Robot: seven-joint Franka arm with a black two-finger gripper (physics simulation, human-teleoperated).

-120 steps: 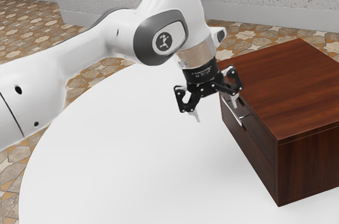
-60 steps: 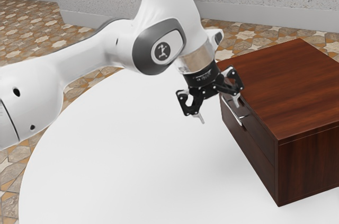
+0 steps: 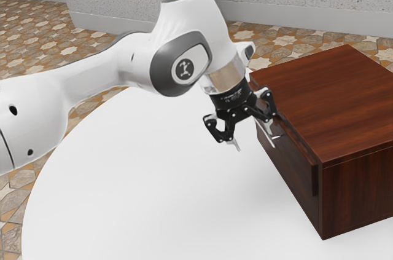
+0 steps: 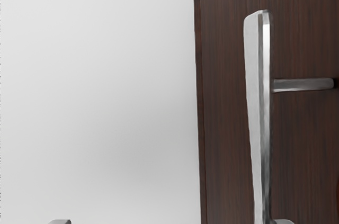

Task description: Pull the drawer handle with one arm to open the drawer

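Exterior view had the black gripper (image 3: 252,132) at the front of the dark wooden cabinet (image 3: 331,94), tilted downward with its fingers (image 3: 216,130) spread wide. One finger stood right by the metal handle (image 3: 273,132) and the other hung out over the white table (image 3: 153,198). Nothing was clamped between them. In the wrist view the handle (image 4: 258,118) ran as a long silver bar across the brown drawer (image 4: 228,102), held off the wood by a short post, and it lay within the span of the open gripper, much nearer one fingertip than the other. The white arm (image 3: 123,75) came in from the exterior view's left and bent down to this spot. The drawer (image 3: 288,155) sat at the top of the cabinet's front, facing the gripper; a narrow gap showed behind its front, and it had begun to slide. Judging by this, the approach looked done and the hand was lined up on the handle. The fingers had not yet closed on the bar, and the pull toward the arm's side, which is the opening itself, seemed almost wholly left to do.
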